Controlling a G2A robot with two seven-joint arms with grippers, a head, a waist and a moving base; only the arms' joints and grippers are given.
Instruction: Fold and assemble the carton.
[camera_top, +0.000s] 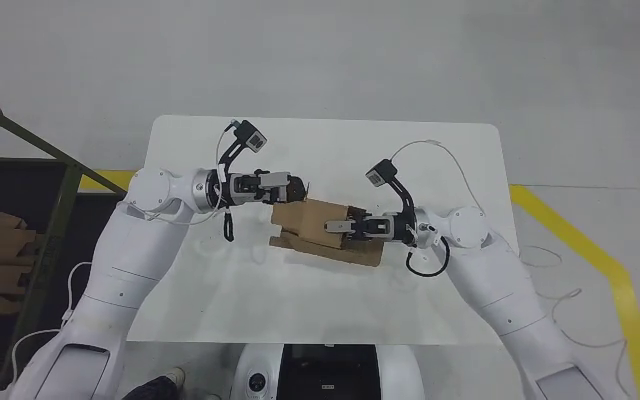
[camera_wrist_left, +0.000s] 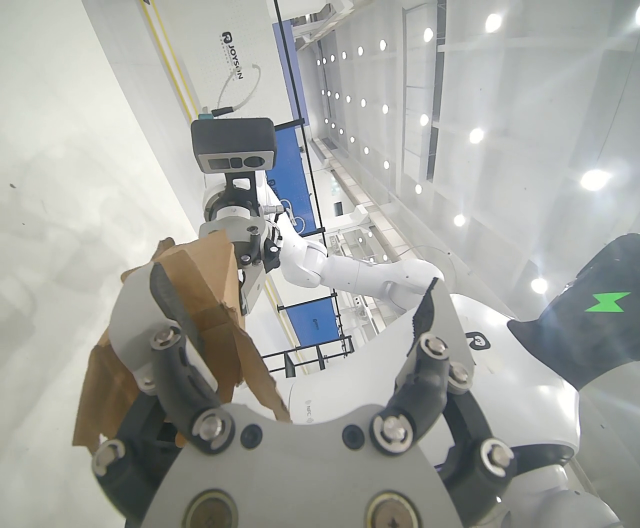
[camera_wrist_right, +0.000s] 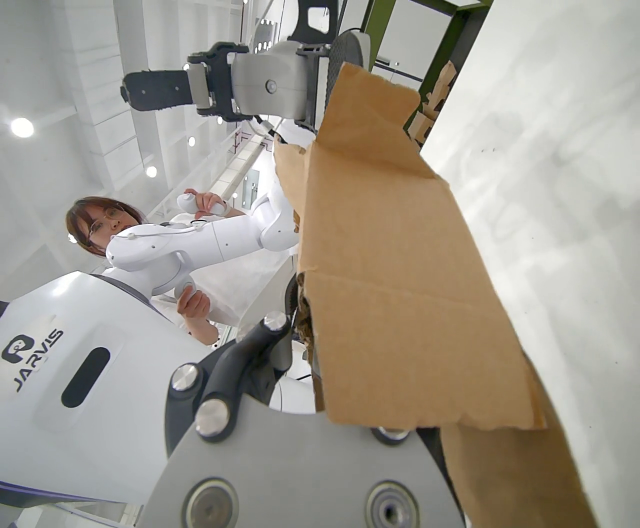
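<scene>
A brown cardboard carton (camera_top: 312, 218), partly folded, is held up above the middle of the white table (camera_top: 450, 160). My left gripper (camera_top: 297, 187) stands open at the carton's far left corner. In the left wrist view one of its fingers (camera_wrist_left: 172, 310) rests against a carton (camera_wrist_left: 210, 280) flap and the other finger (camera_wrist_left: 432, 320) is in free air. My right gripper (camera_top: 338, 227) lies over the carton's right part, shut on a wall of the carton (camera_wrist_right: 395, 280). The right wrist view has the left gripper (camera_wrist_right: 247, 70) spread wide at the carton's far end.
A dark green rack (camera_top: 40, 200) with spare cardboard (camera_top: 12, 250) stands off the table's left side. A white cable (camera_top: 440, 150) loops above the right arm. Bare table surface lies all around the carton.
</scene>
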